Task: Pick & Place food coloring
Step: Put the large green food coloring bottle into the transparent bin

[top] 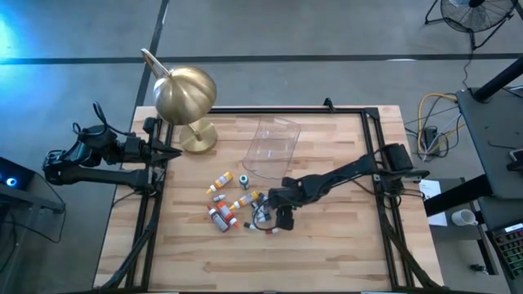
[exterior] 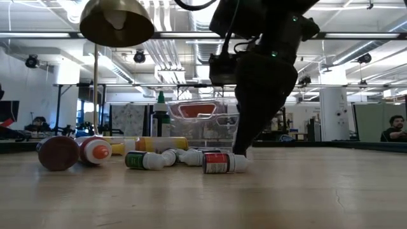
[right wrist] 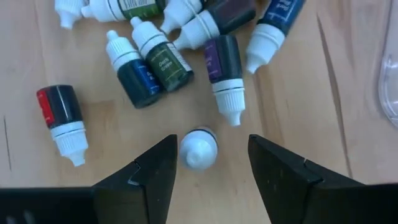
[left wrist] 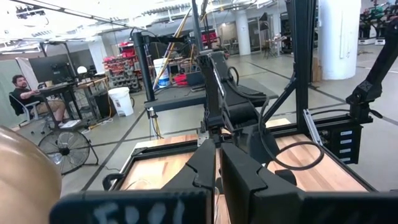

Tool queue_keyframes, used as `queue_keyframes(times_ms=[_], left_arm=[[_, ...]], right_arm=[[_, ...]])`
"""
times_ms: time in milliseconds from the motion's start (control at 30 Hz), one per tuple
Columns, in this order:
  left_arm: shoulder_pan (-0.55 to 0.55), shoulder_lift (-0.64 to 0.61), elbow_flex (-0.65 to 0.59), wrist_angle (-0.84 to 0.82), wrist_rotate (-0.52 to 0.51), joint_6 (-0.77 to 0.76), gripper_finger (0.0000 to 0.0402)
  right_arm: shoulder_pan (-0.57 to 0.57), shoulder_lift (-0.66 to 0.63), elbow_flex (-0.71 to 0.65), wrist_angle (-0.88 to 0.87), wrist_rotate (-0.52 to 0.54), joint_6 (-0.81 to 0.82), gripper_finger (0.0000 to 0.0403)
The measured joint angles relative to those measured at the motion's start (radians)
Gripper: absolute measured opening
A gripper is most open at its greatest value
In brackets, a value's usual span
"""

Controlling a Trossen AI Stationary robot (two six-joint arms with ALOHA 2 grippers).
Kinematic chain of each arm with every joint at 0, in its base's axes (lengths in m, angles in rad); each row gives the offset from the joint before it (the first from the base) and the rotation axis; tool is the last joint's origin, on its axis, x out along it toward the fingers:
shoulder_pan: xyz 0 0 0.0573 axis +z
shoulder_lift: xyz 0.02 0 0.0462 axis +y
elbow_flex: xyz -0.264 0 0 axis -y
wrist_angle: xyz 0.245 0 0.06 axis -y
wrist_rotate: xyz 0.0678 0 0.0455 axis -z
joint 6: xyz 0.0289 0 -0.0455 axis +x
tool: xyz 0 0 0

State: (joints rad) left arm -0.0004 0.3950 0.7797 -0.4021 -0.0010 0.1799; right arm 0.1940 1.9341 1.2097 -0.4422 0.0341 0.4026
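Hovering over the scattered food coloring (top: 230, 204) at mid-table, my right gripper (right wrist: 208, 163) hangs with its fingers spread, straddling one upright bottle (right wrist: 199, 148) whose white cap points up at the wrist camera. That bottle stands just clear of the pile, with a purple-labelled bottle (right wrist: 225, 74) lying near it, tip toward the gap.

To do this grasp well, I judge I should come straight down with the cap centred between both fingers, then close low on the body rather than on the tapered cap, which could squirt out sideways. The purple bottle's tip sits near one finger's path, so a slight offset could knock it into the target or tip the target over. A slow, even squeeze seems wise for something this small and light.

Just beyond the pile, near the table's far side, the clear plastic tub (top: 270, 144) lies tilted with its opening toward the bottles; I can see no bottle inside it. My left gripper (top: 167, 153) waits at the table's left edge beside the brass dome lamp (top: 185, 96); its fingers are closed.
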Motion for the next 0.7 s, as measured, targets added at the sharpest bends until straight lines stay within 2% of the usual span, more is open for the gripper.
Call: queue_keyframes(times_ms=[267,433,700], left_arm=[[0.000,0.000,0.000,0.000,0.000,0.000,0.0000],[0.000,0.000,0.000,0.000,0.000,0.000,0.0000],[0.000,0.000,0.000,0.000,0.000,0.000,0.0000]], right_arm=[[0.000,-0.030,0.000,-0.106,0.003,0.002,0.0189],[0.005,-0.082,-0.001,-0.245,0.060,0.003,0.0189],[0.011,-0.127,-0.025,-0.349,0.116,0.028,0.0189]])
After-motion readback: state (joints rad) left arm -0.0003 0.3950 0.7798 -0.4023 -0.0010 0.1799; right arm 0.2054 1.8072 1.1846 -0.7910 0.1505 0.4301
